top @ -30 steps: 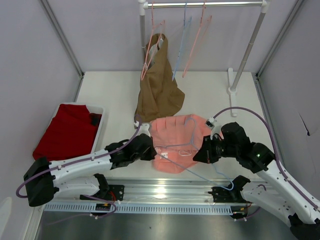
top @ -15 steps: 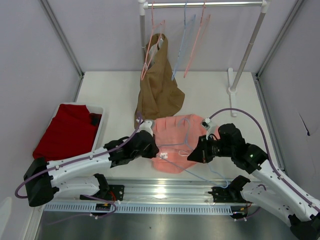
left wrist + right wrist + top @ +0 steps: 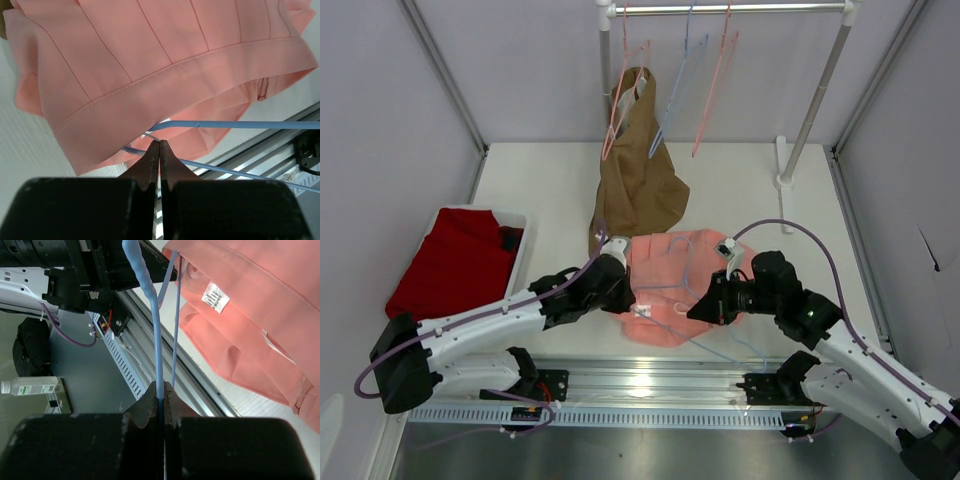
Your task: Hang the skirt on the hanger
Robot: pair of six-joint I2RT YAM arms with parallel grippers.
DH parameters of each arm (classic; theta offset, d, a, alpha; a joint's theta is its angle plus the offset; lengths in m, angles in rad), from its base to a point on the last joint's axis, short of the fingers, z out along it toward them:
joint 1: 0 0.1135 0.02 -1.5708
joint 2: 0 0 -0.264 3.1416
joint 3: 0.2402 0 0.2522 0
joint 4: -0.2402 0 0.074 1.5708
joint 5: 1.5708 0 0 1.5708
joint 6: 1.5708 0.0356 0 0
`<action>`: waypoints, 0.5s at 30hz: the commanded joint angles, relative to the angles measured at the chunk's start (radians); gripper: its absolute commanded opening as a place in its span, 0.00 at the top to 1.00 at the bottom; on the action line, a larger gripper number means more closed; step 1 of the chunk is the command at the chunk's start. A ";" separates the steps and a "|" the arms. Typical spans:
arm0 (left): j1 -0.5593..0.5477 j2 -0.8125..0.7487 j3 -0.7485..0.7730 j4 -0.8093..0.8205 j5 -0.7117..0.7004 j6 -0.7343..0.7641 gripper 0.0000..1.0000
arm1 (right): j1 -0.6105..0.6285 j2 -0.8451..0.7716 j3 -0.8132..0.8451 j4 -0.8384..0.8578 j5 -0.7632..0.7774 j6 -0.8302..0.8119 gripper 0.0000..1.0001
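The salmon-pink skirt (image 3: 670, 290) lies on the white table near the front edge, between my two grippers. My left gripper (image 3: 623, 291) is at its left edge. In the left wrist view the tips (image 3: 159, 143) are shut just short of the skirt's (image 3: 165, 60) edge, with the pale-blue hanger's wires (image 3: 225, 124) right at them. My right gripper (image 3: 703, 306) is at the skirt's right side, shut on a wire of the hanger (image 3: 150, 290). The hanger's wires run past the skirt (image 3: 260, 305) toward the left gripper and cross over the skirt (image 3: 684, 262).
A brown garment (image 3: 635, 185) hangs from a pink hanger on the rail at the back. Pink hangers (image 3: 715, 90) and another pale-blue one (image 3: 670, 100) hang beside it. A dark red cloth (image 3: 455, 260) fills a white tray at the left. A metal rail (image 3: 650, 385) runs along the front.
My right gripper has moved left toward the skirt with the hanger. My left gripper has risen a little. The hangers on the rail have swung.
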 commanded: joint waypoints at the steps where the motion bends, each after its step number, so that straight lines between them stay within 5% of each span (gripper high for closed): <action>1: 0.011 0.028 0.034 0.010 0.004 0.029 0.96 | 0.004 -0.014 -0.019 0.113 -0.011 0.011 1.00; 6: 0.015 0.029 0.040 -0.041 -0.070 0.008 0.91 | 0.004 -0.052 -0.038 0.113 -0.017 0.015 1.00; 12: 0.015 0.019 0.072 -0.135 -0.150 -0.002 0.99 | 0.004 -0.046 -0.061 0.153 -0.054 0.029 1.00; 15: 0.015 0.014 0.078 -0.156 -0.158 -0.011 0.83 | 0.004 -0.026 -0.064 0.178 -0.066 0.032 1.00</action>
